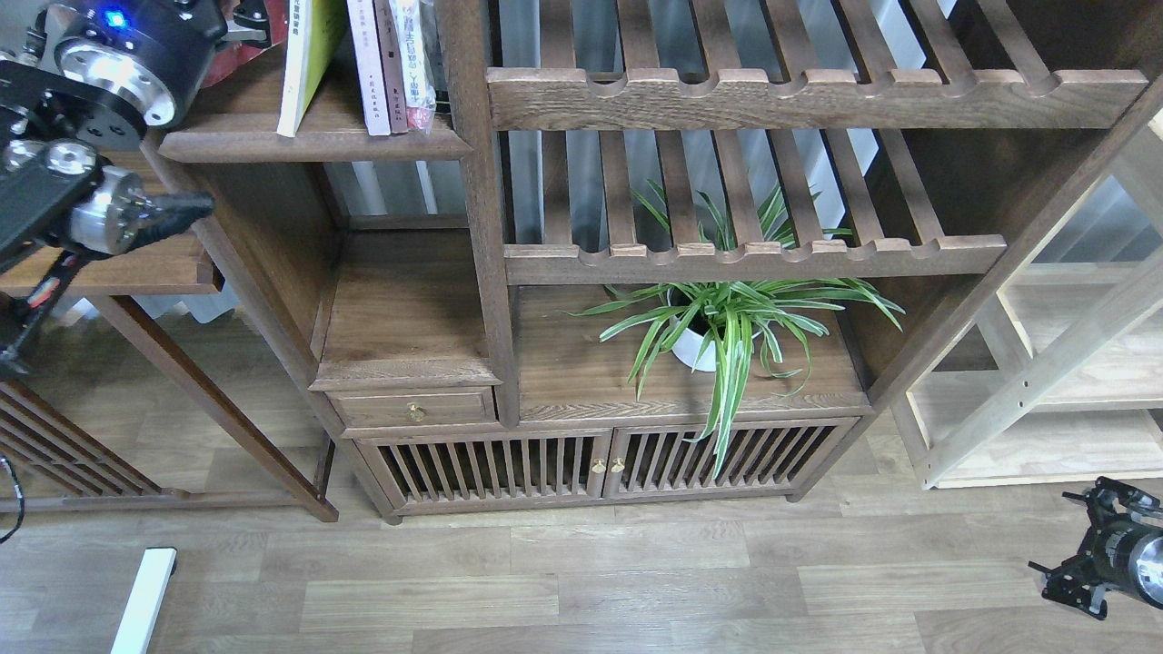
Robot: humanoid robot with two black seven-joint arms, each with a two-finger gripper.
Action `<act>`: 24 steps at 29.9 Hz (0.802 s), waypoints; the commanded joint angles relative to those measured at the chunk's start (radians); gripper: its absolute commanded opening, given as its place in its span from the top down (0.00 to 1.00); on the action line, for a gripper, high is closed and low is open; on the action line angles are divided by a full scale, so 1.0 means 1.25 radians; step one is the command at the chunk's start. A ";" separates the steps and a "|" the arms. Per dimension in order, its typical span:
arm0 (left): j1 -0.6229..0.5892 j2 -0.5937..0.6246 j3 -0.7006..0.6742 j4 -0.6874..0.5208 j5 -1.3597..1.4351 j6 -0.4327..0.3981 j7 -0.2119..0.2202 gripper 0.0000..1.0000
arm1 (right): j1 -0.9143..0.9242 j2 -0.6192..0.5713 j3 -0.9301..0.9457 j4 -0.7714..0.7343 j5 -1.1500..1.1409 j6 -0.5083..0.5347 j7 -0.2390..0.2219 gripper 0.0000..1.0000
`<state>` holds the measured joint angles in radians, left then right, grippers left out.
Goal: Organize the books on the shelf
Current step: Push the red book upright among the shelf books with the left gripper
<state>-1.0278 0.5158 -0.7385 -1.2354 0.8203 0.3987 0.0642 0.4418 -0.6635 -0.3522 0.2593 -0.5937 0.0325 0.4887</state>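
From the head view, your books are standing upright on the shelf [313, 143], the narrow dark-brown board at the top left with the thick rounded front lip. The yellow-green book [304, 64] is leaning a little to the right near the middle of the board, with open board to its left. The pale lavender-white book [368, 68] is standing near the shelf's right end, with a thin brown-spined book [392, 68] and a plastic-wrapped book [413, 64] pressed between it and the upright post. They are sitting spine-outward at the front lip, so the titles can be read and each can be taken by its spine. A patch of red is showing at your left gripper, behind your left arm; it may be the red book [238, 56], though too little is showing to be sure.

Your left arm is reaching up from the left edge, its wrist housings covering the shelf's left front corner. Its left gripper [238, 16] is lying at the top edge by that red patch; whether the jaws are spread or clamped on anything, you cannot tell.

Your right gripper [1081, 568] is hanging low over the floor at the lower right, well apart from the shelf. It is dark and small, with the jaws spread wide open; nothing is showing in them.
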 commanded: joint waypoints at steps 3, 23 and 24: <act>-0.016 -0.024 0.067 0.025 0.004 0.061 -0.040 1.00 | -0.001 -0.001 0.001 0.000 0.000 0.000 0.000 0.00; -0.021 -0.143 0.083 0.167 0.029 0.072 -0.121 1.00 | -0.017 -0.001 0.001 0.000 0.006 -0.009 0.000 0.00; -0.021 -0.148 0.082 0.172 0.029 0.072 -0.125 1.00 | -0.017 -0.001 0.001 0.000 0.006 -0.009 0.000 0.00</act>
<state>-1.0540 0.3526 -0.6346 -1.0434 0.8565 0.4892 -0.0733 0.4225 -0.6643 -0.3512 0.2593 -0.5859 0.0215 0.4887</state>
